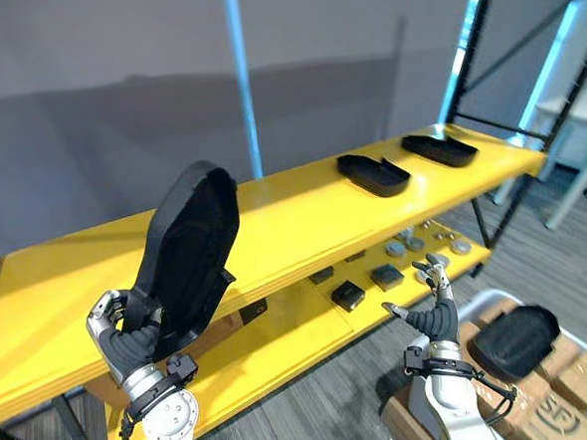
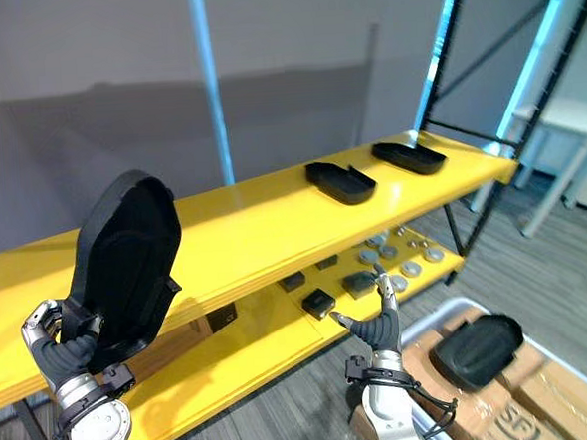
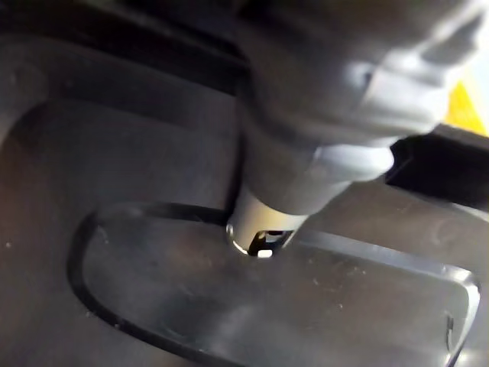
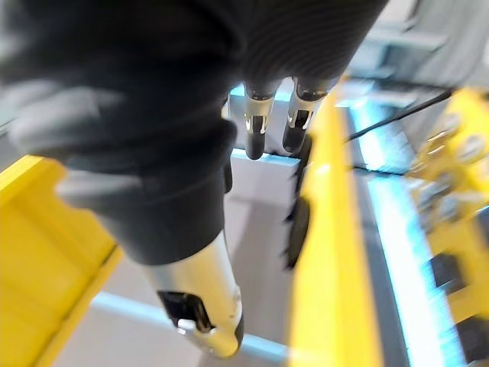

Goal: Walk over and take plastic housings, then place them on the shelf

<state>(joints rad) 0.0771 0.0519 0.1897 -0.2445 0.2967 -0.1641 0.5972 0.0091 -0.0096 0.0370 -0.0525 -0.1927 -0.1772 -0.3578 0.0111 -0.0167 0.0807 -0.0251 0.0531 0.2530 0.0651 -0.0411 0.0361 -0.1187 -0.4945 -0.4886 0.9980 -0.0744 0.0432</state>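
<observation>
Both eye views look down from the head, sharing the long yellow shelf board (image 1: 303, 214), the left hand (image 1: 129, 335) and the right hand (image 1: 437, 316). The left wrist view sits hard against the black oval plastic housing (image 3: 229, 306); the right wrist view faces past its fingers (image 4: 257, 122) along that board.

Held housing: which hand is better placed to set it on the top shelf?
Left. The left hand grips the housing, held upright at the front edge of the top shelf. The right hand is lower down, open and empty.
</observation>
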